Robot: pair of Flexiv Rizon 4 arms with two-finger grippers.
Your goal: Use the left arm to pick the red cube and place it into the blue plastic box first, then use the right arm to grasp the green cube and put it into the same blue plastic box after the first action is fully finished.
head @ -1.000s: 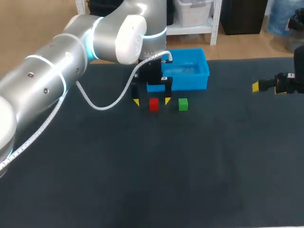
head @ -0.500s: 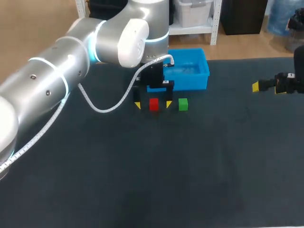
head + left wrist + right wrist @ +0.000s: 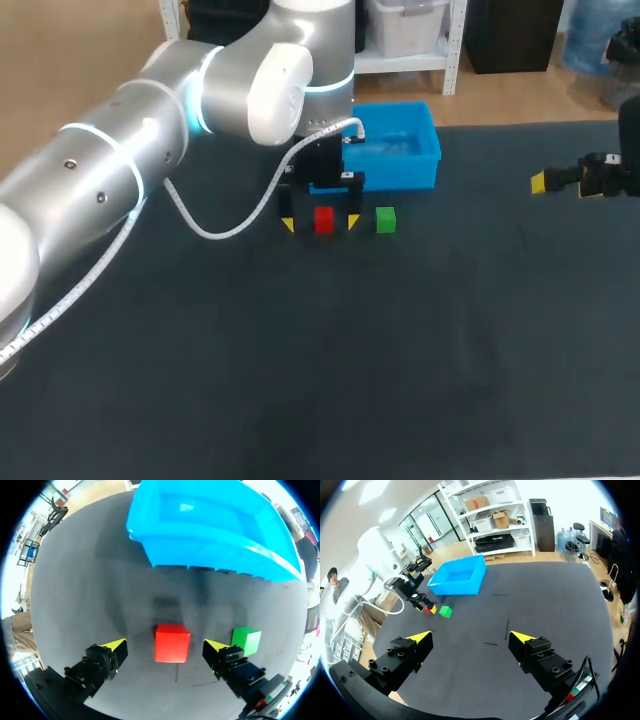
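In the head view, our left arm [image 3: 130,160] comes in from the left side of the frame and reaches to the upper middle. There our left claw [image 3: 320,222] is low over the dark bench [image 3: 300,380]. This claw is open. Its 2 yellow fingertips [image 3: 288,224] stand wide apart, 1 on each side of the red cube [image 3: 323,219].

The red cube sits flat on the bench, right between the 2 fingers. In the left wrist view we see a strip of bare bench on both sides of the cube, so no finger touches it. The cube is a bit closer to the finger on the green cube's side.

The green cube [image 3: 386,220] sits on the bench just outside that finger, near the red cube but not touching it. The blue plastic box [image 3: 400,172] stands just behind both cubes, ahead of the left claw, with its open side up.

A white cable [image 3: 230,225] loops from the left arm down to the claw.

Our right claw [image 3: 471,637] is at the far right of the head view, well apart from the cubes and the box. It is open too, and in the right wrist view we see only bench between its 2 fingers.
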